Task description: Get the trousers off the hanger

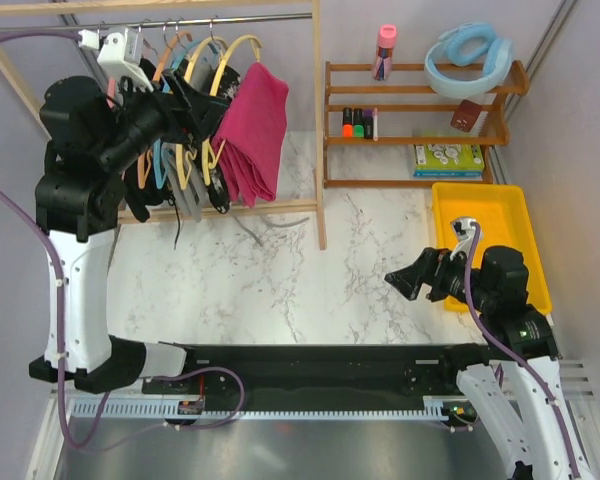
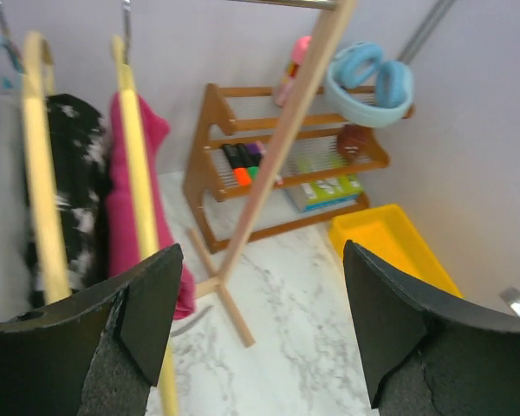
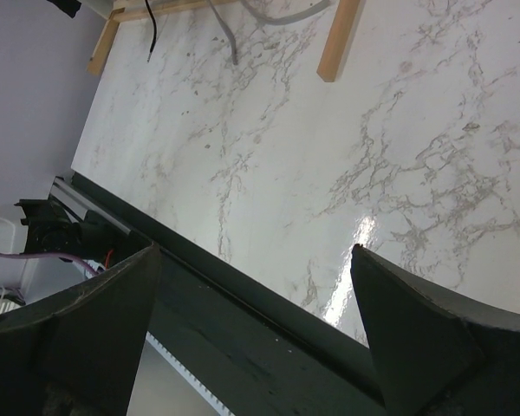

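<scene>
Hanging folded over the hanger (image 2: 137, 156), the trousers (image 1: 252, 130) looked soft and light, best pinched low below the hanger; left jaws stood wide beside it, right jaws wide, empty.

Trousers (image 1: 252, 130) plain magenta-pink; hanger (image 2: 137, 165) pale yellow; neighbouring garment (image 2: 80, 173) black, mottled white; table (image 1: 280, 290) white marble, grey-veined; tray (image 1: 488, 212) bright yellow; shelf rack (image 1: 328, 130) warm brown wood.

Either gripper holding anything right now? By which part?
Nothing held. Left gripper is open, close beside the hanger; right gripper is open above the table.
</scene>
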`<state>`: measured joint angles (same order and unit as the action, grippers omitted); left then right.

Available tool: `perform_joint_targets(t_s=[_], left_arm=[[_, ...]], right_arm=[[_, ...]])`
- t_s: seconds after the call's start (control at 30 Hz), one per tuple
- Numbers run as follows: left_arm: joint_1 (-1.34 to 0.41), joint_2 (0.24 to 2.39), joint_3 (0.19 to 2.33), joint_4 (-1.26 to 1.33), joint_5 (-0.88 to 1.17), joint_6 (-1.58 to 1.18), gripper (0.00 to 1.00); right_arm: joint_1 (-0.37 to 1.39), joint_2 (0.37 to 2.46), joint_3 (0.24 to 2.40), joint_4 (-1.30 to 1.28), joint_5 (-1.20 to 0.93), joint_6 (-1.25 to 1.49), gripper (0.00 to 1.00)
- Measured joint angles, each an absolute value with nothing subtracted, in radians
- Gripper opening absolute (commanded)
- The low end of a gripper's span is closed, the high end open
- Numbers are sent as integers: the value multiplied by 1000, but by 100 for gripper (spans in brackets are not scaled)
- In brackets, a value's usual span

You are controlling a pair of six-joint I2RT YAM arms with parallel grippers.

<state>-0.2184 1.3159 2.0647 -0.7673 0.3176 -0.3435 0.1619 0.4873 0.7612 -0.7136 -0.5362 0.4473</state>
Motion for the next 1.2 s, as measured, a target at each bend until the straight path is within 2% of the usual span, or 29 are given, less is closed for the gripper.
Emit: perform_joint_targets(t_s=[0.13,0.27,1.2], left_arm=[[-218,1430,2219,-824,231,-241,75],[-218,1509,2263,-861,160,-154,73],[-255,1661,2251,-855,54,-90,55]], right_arm=[[162,487,763,-720,-546,447,98],[162,483,771,-720,-547,448,98],[162,438,787,-731,-553,498,98]])
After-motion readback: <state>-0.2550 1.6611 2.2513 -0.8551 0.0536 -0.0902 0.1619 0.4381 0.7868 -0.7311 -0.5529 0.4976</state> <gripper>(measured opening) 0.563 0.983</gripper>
